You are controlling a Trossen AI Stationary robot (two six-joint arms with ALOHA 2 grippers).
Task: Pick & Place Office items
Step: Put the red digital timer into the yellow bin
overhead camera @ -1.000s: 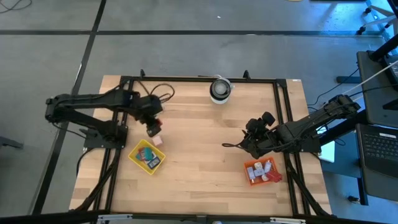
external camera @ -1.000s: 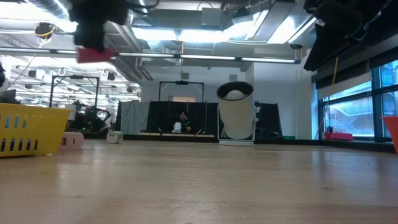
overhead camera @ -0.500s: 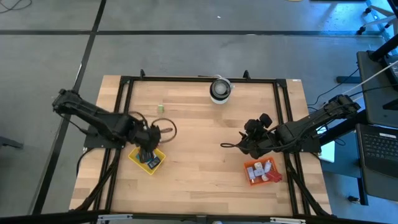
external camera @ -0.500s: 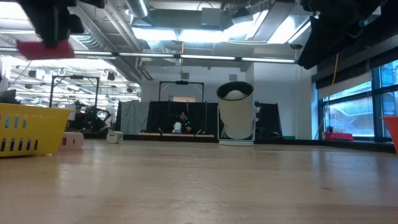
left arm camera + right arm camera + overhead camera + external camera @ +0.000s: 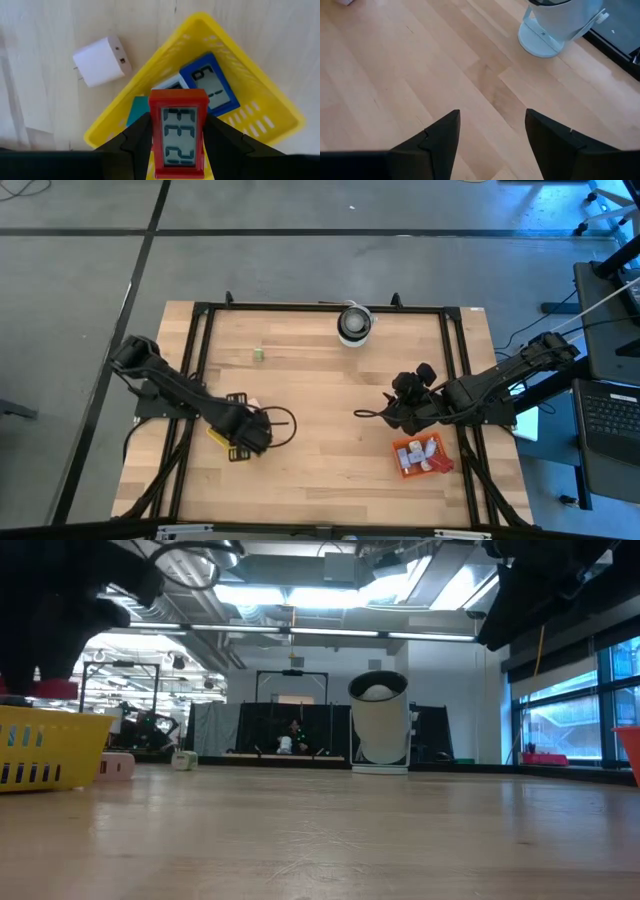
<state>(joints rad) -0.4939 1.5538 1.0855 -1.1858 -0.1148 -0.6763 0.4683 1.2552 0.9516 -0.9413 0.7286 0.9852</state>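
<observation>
Colours over the yellow tray (image 5: 260,95)
Red timer (image 5: 178,131) showing grey display; blue timer (image 5: 210,85) and teal piece (image 5: 136,109) sitting inside; white charger (image 5: 100,60) lying upper left.

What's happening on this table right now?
The left claw holds a small red clock just above the yellow tray, which already contains a blue clock. A white charger lies on the table beside the tray. The right claw hangs open over bare wood near the orange tray.
</observation>
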